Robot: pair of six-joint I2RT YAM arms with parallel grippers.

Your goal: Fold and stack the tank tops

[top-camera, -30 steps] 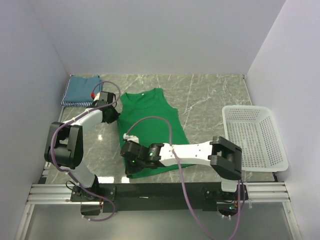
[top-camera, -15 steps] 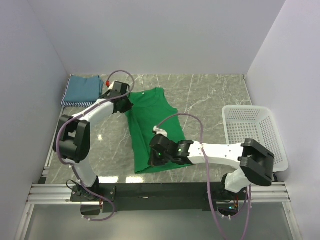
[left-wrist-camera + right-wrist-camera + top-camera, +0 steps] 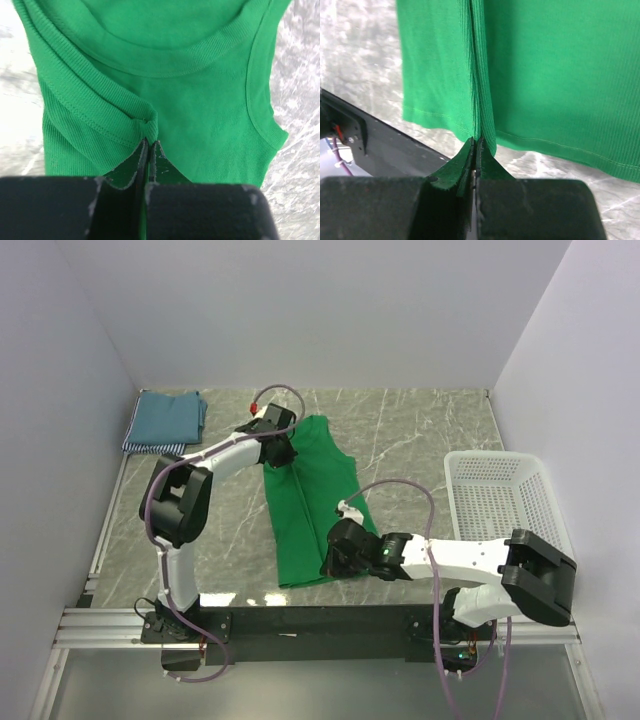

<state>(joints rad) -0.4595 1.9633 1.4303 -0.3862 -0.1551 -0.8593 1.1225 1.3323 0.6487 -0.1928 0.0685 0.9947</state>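
The bright green tank top [image 3: 312, 495] lies on the marble table, its left side lifted and carried over toward the right. My left gripper [image 3: 281, 449] is shut on the green top's left edge [image 3: 146, 125] at the underarm. My right gripper [image 3: 334, 562] is shut on the green top's bottom hem [image 3: 481, 131] at the near end. The teal-blue top [image 3: 165, 418] lies folded in the far left corner, on the striped top, of which only an edge [image 3: 150, 447] shows.
A white mesh basket [image 3: 508, 515] stands at the right edge of the table. Grey walls close in the left, far and right sides. The black rail [image 3: 300, 620] with the arm bases runs along the near edge.
Both grippers have moved right, pulling the green top's left edge over its middle. The top now looks narrower, folded lengthwise.
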